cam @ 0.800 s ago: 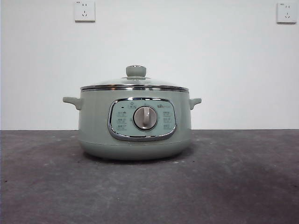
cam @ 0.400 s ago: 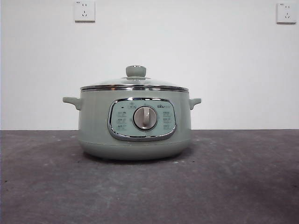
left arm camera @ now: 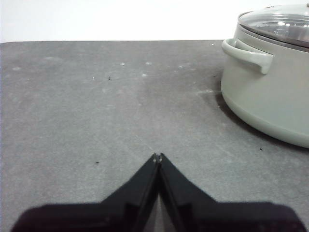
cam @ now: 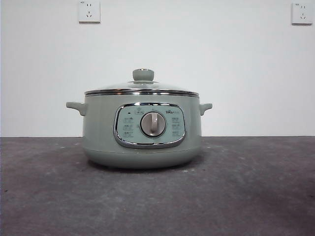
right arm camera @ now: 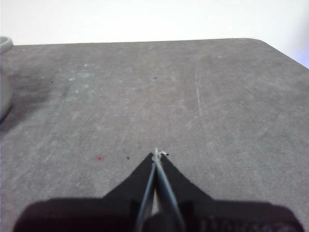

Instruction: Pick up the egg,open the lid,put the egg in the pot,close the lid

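The pale sage-green pot (cam: 98, 132) stands in the middle of the dark table, its grey dial facing the front view. The glass lid (cam: 118, 88) with its green knob (cam: 143, 74) rests shut on the pot. The egg is out of view in every frame. My left gripper (left arm camera: 158, 156) is shut and empty, low over bare table, with the pot (left arm camera: 270, 96) and its handle (left arm camera: 248, 53) off to one side. My right gripper (right arm camera: 156, 153) is shut and empty over bare table, with only an edge of the pot (right arm camera: 4, 87) showing. Neither arm appears in the front view.
The grey table (cam: 246, 187) stretches wide on both sides of the pot. A white wall stands behind it with two sockets (cam: 89, 11) high up. The table's rounded far corner (right arm camera: 260, 42) shows in the right wrist view.
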